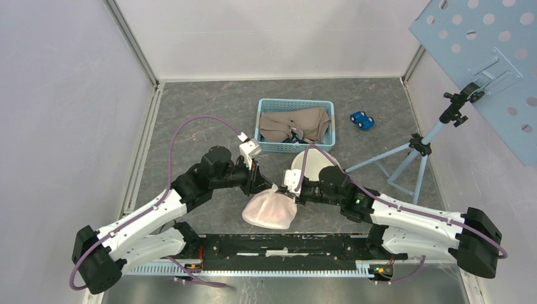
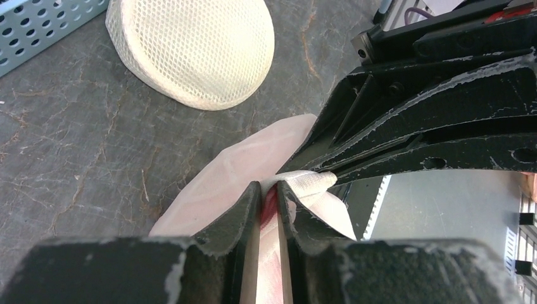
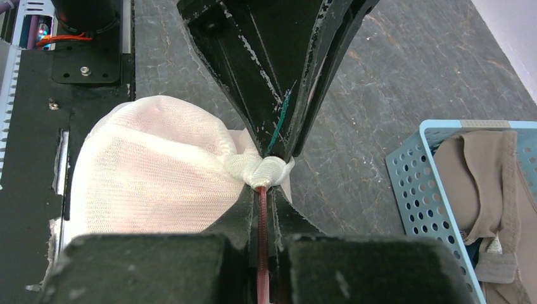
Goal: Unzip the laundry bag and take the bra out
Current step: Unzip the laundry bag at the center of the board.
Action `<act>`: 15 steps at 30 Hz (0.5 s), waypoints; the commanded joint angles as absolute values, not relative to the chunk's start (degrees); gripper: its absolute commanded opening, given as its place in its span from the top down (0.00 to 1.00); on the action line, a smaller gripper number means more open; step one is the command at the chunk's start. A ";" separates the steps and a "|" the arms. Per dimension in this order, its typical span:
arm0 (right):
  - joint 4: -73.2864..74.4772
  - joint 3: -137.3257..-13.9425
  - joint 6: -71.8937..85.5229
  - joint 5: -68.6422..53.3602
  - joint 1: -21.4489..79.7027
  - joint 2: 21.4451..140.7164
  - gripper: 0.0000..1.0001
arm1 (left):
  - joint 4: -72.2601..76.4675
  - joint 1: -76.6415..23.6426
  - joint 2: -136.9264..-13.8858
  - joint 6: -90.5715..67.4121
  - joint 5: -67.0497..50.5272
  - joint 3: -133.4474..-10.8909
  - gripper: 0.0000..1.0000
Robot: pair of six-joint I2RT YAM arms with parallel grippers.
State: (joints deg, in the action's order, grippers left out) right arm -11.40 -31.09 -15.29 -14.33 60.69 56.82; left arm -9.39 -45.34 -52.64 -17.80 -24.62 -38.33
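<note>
Two robot arms meet over a grey marbled table (image 1: 209, 114), the left arm (image 1: 152, 212) reaching in from the near left and the right arm (image 1: 411, 218) from the near right. At far right a blue perforated panel (image 1: 487, 57) stands on a pale blue tripod (image 1: 411, 152). A blue basket (image 1: 295, 102) at the far middle of the table holds a beige garment (image 1: 294, 125).

The white mesh laundry bag (image 1: 269, 212) lies near the front edge, between the two arms and just beyond their base rail; something pink shows through its mesh, too veiled to identify. A second cream mesh dome (image 2: 190, 50) lies just beyond it, and a small blue toy car (image 1: 361, 120) sits to the right of the basket.

The left gripper (image 2: 269, 199) is clenched on a fold at the bag's far edge, with a red strip showing between its fingers. The right gripper (image 3: 263, 190) is clamped tight on a bunched knot of mesh at the same spot, tip to tip with the left.
</note>
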 commanded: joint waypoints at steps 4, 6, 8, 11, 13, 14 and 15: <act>-17.39 -33.31 -15.78 -13.99 61.06 59.22 1.00 | 1.32 -49.71 -52.19 -22.32 -36.20 -39.56 0.78; -17.31 -33.24 -15.82 -13.68 61.05 59.45 1.00 | 1.63 -50.36 -52.15 -22.32 -36.70 -39.63 0.79; -17.42 -33.14 -15.73 -13.37 61.02 59.70 1.00 | 1.78 -51.11 -52.21 -22.24 -36.79 -39.79 0.79; -17.48 -33.27 -15.73 -13.04 61.02 60.17 1.00 | 1.76 -52.06 -52.27 -21.77 -37.41 -39.98 0.81; -17.31 -33.40 -15.82 -12.93 61.05 60.72 1.00 | 1.89 -52.41 -52.12 -21.71 -37.94 -40.27 0.82; -17.29 -33.40 -15.82 -12.93 61.05 61.01 1.00 | 2.37 -52.54 -51.99 -21.86 -38.43 -40.32 0.82; -17.25 -33.40 -15.90 -13.06 61.08 61.14 1.00 | 2.70 -52.62 -51.81 -22.04 -38.58 -40.32 0.83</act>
State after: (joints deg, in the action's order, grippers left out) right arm -11.20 -31.09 -15.25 -14.79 60.75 58.61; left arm -10.74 -47.31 -52.80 -17.76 -23.05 -38.06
